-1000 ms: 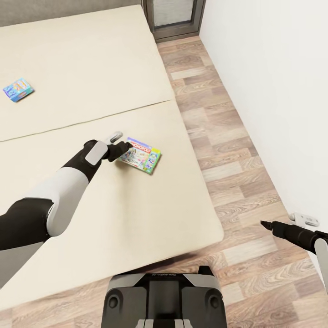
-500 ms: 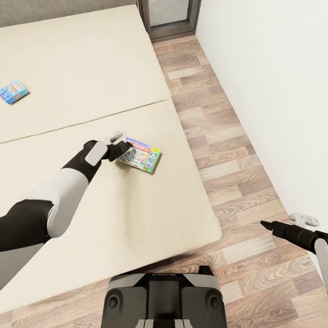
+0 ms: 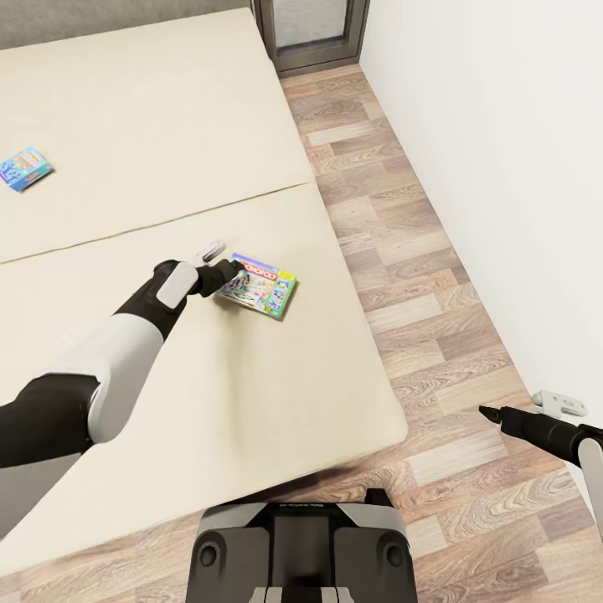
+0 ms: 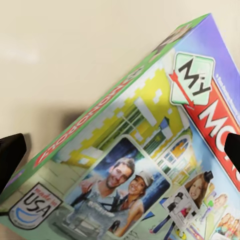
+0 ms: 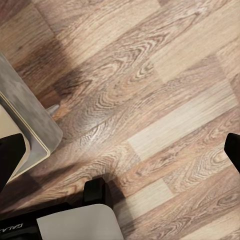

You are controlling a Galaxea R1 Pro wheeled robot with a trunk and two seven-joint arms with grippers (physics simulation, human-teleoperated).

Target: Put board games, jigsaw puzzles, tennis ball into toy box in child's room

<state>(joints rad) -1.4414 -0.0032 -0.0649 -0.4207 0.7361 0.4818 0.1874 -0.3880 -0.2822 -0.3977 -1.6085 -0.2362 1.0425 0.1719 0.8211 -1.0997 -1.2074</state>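
A wide bed with a smooth, matte cream cover takes up most of the head view, with one straight seam crossing it. Beside it runs a floor of wood-grain planks in mixed tan and brown, then a plain white wall.

Two flat printed cardboard boxes lie on the bed. The Monopoly board game (green-edged, with a red title and glossy photos of smiling people on its lid) lies near the bed's floor-side edge. In the left wrist view its lid sits tilted across the frame, lying flat on the cream cover. The blue board game lies well apart, far across the bed.

The left arm, white and black with rounded shells, reaches out across the bed. Its left pincer is at the near corner of the Monopoly box. Both dark fingertips stand wide apart at the frame's edges, so the pincer is released, grasping nothing.

The right pincer hangs low over the floor near the wall, its fingertips also spread apart and released. The robot's dark grey base sits at the bed's foot.
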